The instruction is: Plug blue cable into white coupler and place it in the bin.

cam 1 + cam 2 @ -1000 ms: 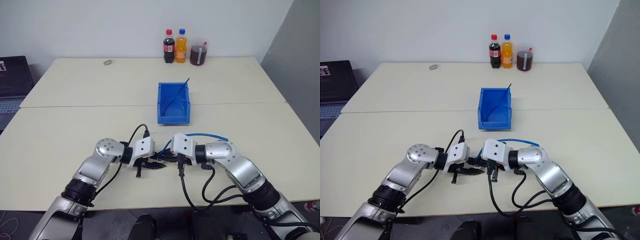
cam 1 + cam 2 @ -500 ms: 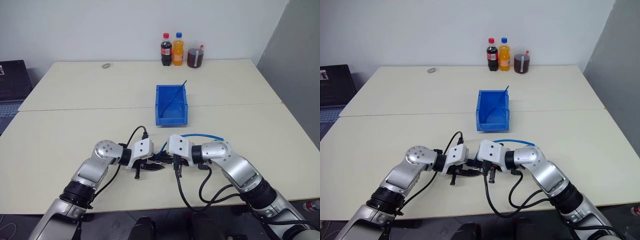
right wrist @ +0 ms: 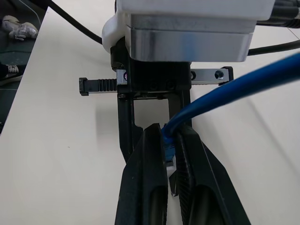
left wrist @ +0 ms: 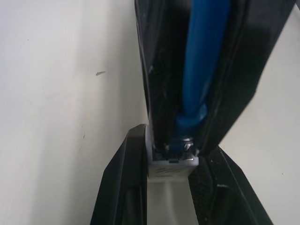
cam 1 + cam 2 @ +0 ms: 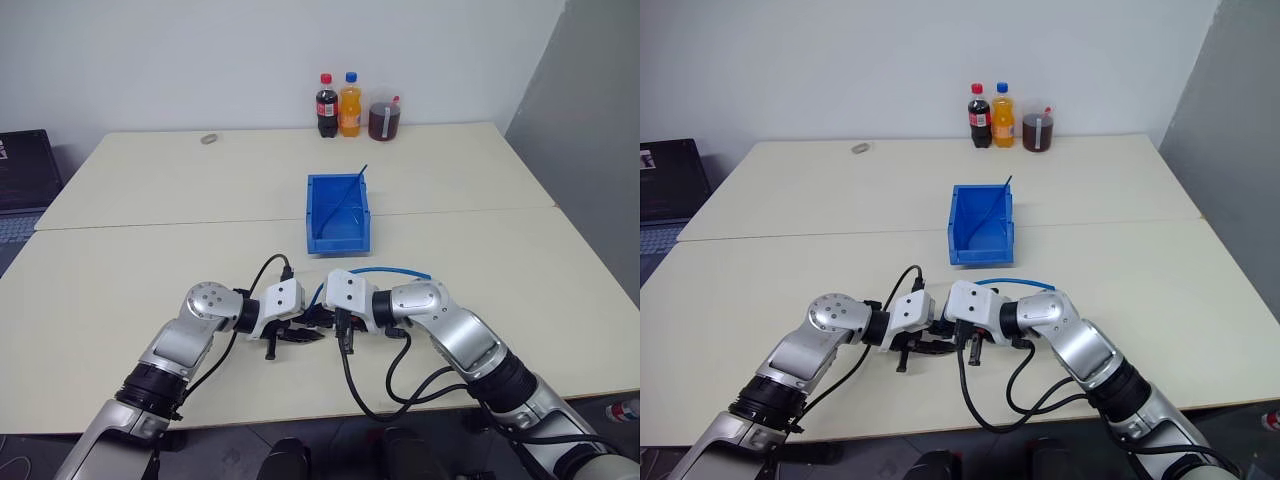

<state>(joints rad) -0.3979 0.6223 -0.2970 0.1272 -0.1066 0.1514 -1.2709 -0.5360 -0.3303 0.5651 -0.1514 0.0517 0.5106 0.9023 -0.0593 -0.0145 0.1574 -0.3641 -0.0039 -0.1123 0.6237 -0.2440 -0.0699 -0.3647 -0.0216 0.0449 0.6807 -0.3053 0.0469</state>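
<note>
Above the cream desk (image 5: 120, 280), the left gripper (image 4: 169, 178) clamps the tiny white plastic coupler (image 4: 171, 164). The right gripper (image 3: 169, 161) pinches the thin light-blue cable (image 3: 234, 86), its plug meeting the coupler. The bright blue plastic bin (image 5: 336, 210) sits beyond.

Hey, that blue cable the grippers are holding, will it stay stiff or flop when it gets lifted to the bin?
Probably floppy: the blue cable arcs loosely behind the right gripper. Likely light, being thin. Its plug sits at the white coupler in the left gripper, so the tail may trail.
</note>
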